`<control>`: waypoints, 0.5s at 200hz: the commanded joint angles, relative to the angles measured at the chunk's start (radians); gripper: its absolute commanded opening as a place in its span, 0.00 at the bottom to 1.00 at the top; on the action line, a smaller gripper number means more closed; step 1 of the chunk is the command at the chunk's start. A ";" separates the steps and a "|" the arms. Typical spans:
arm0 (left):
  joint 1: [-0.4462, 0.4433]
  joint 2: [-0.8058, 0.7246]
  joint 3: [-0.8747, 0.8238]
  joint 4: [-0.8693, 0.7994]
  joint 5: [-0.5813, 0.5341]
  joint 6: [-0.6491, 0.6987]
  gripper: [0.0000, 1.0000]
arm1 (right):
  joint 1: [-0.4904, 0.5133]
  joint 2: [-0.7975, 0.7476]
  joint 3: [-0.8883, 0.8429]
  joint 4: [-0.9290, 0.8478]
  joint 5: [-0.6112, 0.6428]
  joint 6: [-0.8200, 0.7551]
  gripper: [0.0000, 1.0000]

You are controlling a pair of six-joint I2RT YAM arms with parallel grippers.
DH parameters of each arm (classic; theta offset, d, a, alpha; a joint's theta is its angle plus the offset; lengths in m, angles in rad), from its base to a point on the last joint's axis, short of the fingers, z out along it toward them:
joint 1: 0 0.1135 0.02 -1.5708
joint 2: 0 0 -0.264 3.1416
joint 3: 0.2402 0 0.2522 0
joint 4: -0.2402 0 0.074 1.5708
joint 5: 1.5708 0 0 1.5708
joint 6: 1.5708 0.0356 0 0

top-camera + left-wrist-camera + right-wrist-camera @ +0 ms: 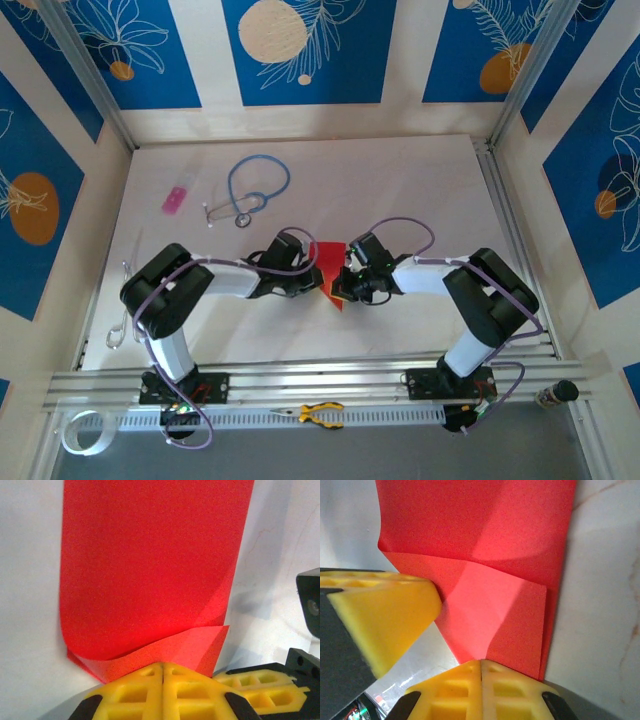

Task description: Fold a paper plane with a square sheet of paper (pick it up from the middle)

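Left wrist: L fingers (131, 694), R fingers (451, 692) both clamp thin creased red paper (150, 555).

No text, label or number seems legible on anything.

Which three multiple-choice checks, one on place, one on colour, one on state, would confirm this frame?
1. The stethoscope lies: A. on the table's far left part; B. on the front rail; C. between the arm bases.
2. The small rectangular item left of it is: A. green; B. pink; C. black.
3. The square sheet of paper is: A. flat and unfolded; B. partly folded, one end doubled over; C. crumpled into a ball.
Answers: 1 A, the top view shows it there; 2 B, plainly pink; 3 B, both wrist views show a doubled-over flap.
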 commanded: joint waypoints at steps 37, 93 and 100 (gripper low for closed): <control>0.003 0.038 0.076 -0.125 -0.036 0.080 0.00 | 0.010 0.027 -0.024 -0.104 0.045 -0.037 0.01; 0.061 0.042 0.009 -0.077 -0.043 0.111 0.00 | 0.011 0.039 -0.037 -0.098 0.048 -0.034 0.01; 0.071 0.046 0.003 -0.058 -0.038 0.123 0.00 | 0.010 0.041 -0.038 -0.097 0.047 -0.035 0.00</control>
